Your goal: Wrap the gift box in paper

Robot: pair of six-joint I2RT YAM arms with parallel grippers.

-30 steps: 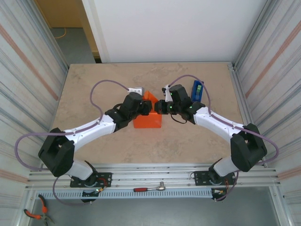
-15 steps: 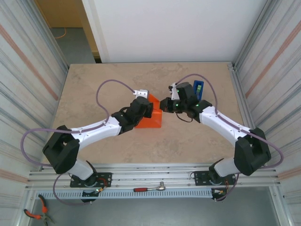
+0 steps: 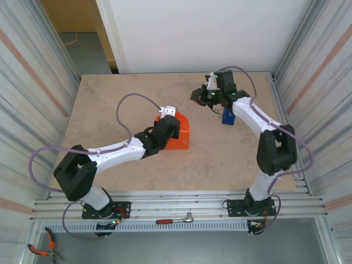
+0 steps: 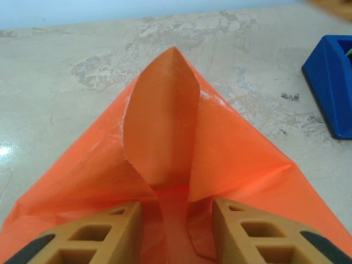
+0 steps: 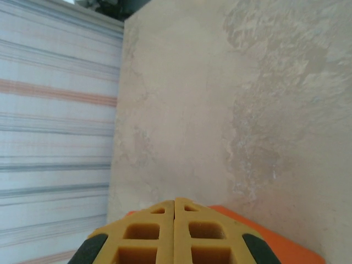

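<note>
Top external shot: the orange paper sits folded up in a boxy bundle mid table. The left gripper is on it, jaws apart either side of an upright flap. The right gripper is closed on nothing, well away, near the blue tape dispenser.

A beige, marble-veined surface lies hemmed in by a pale ribbed left panel and a matching right panel — each crossed by a faint orange stripe — with a plain white wall behind. Past the far left corner, an ochre wall meets a grey-green floor. Aluminium rails line the near edge, a red-handled ratchet lying on them; orange-handled pliers rest lower left. Light is soft and even.
</note>
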